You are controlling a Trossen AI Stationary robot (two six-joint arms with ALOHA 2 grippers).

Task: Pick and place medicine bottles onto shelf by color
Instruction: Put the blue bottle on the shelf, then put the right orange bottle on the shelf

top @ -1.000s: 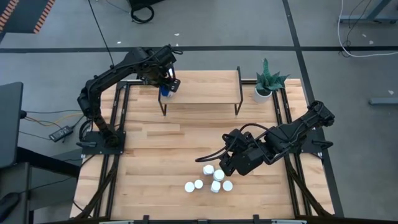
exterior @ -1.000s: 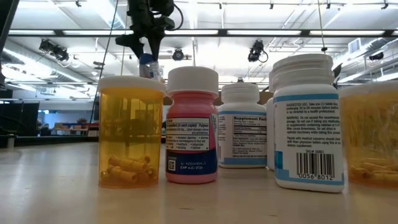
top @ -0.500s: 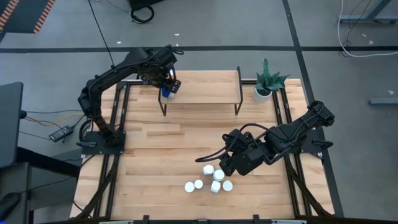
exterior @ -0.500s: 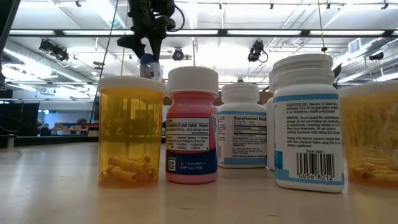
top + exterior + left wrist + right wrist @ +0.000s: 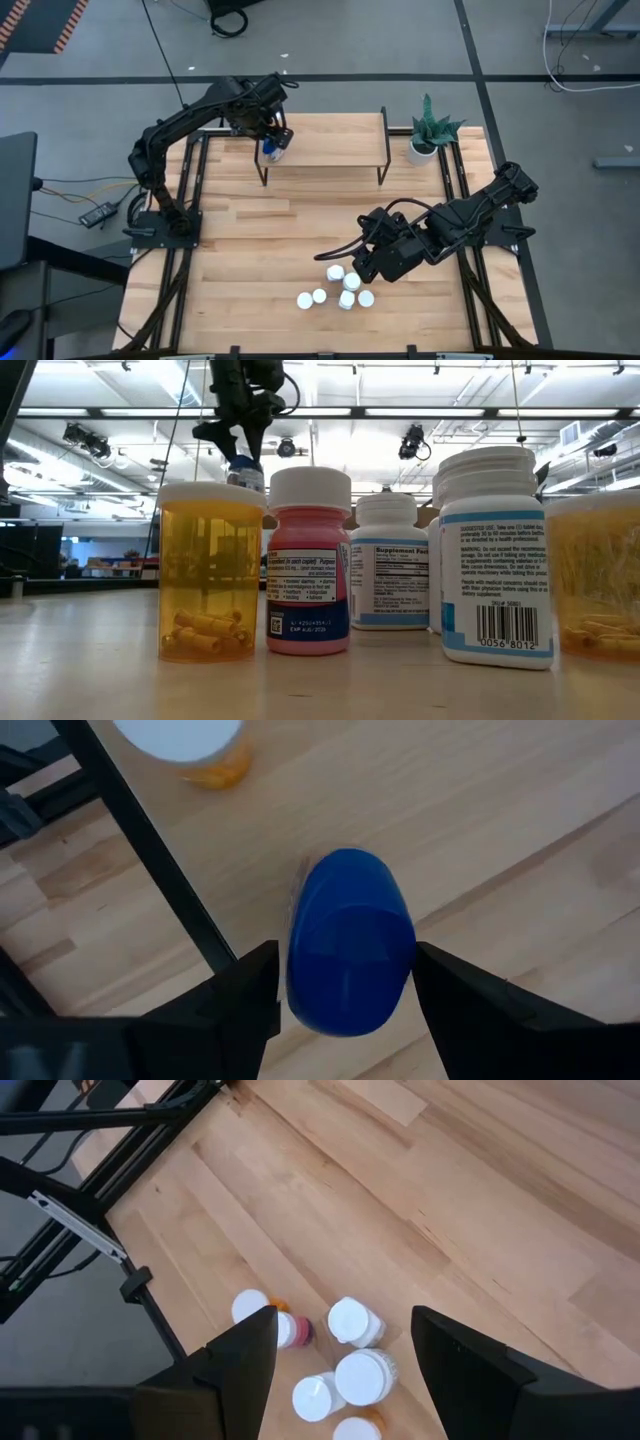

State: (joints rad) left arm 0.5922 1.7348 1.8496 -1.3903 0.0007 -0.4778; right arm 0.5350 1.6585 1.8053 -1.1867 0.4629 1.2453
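The blue bottle (image 5: pixel 350 940) is set at the left end of the shelf (image 5: pixel 330 150), between the spread fingers of the left claw (image 5: pixel 273 146), with an orange bottle (image 5: pixel 205 748) seen near it. Six white-capped bottles (image 5: pixel 340 285) are left to be sorted on the bench (image 5: pixel 250 260), under the right claw (image 5: pixel 340 1340), which is spread and empty. Whether the blue bottle is fully let go cannot be told, and the orange bottle is cut off at the picture's edge.
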